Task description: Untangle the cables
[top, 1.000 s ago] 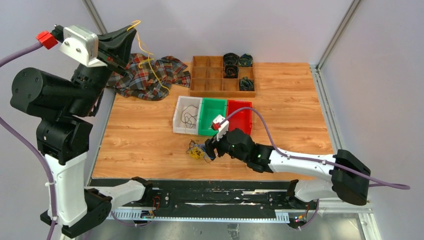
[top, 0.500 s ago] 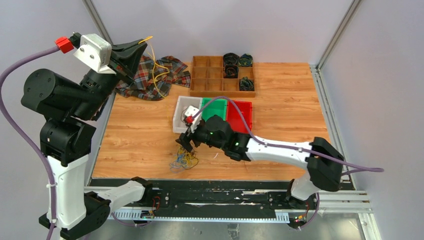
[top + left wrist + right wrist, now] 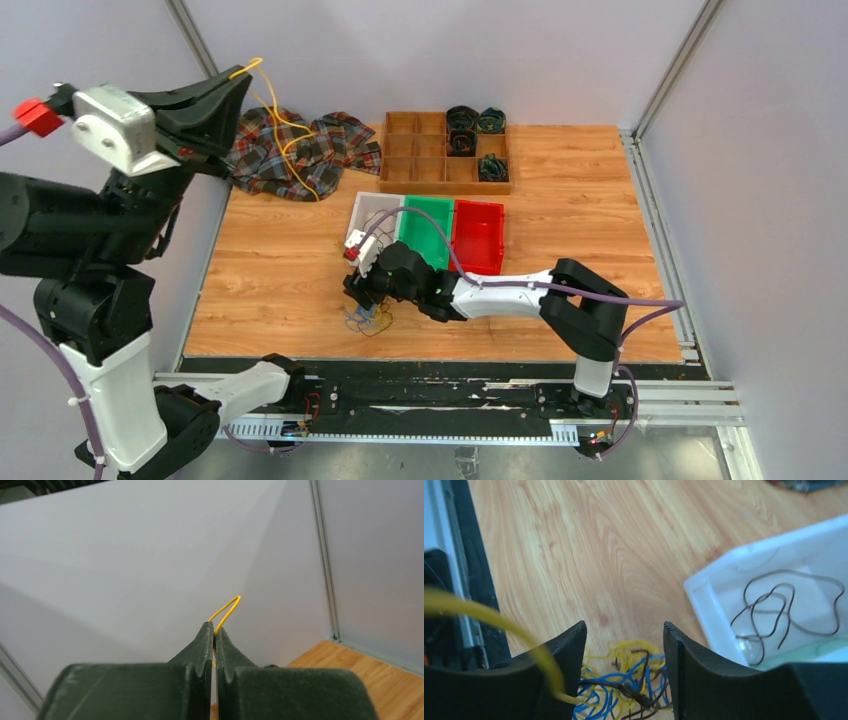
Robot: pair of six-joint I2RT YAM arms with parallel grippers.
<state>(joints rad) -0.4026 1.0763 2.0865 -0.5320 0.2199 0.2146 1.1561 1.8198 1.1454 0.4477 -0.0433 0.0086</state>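
Here, the left end effector [image 3: 214, 631] is seen raised high above the far left of the table [image 3: 580, 240], its fingers pressed together on a thin yellow cable [image 3: 235, 599], a small loop of which stands out past the fingertips. In the top view, that strand is seen to hang down from the grip towards the plaid cloth [image 3: 268, 162] at the far left corner of the table; where it ends cannot be told. The rest of the cables [image 3: 626, 680], a tangle of yellow, blue and dark loops, lie on the table near its front edge, just in front of the white bin [image 3: 372, 208]. The right end effector [image 3: 624, 630] is held low directly over this tangle with its fingers spread apart, and nothing is clamped between them. A single black cord [image 3: 784, 571] lies loose in the white bin. Beside that bin a green bin [image 3: 428, 230] and a red bin [image 3: 480, 235] are set in a row. Farther back, a wooden tray [image 3: 415, 152] holds dark coils [image 3: 462, 125] in its right-hand compartments.
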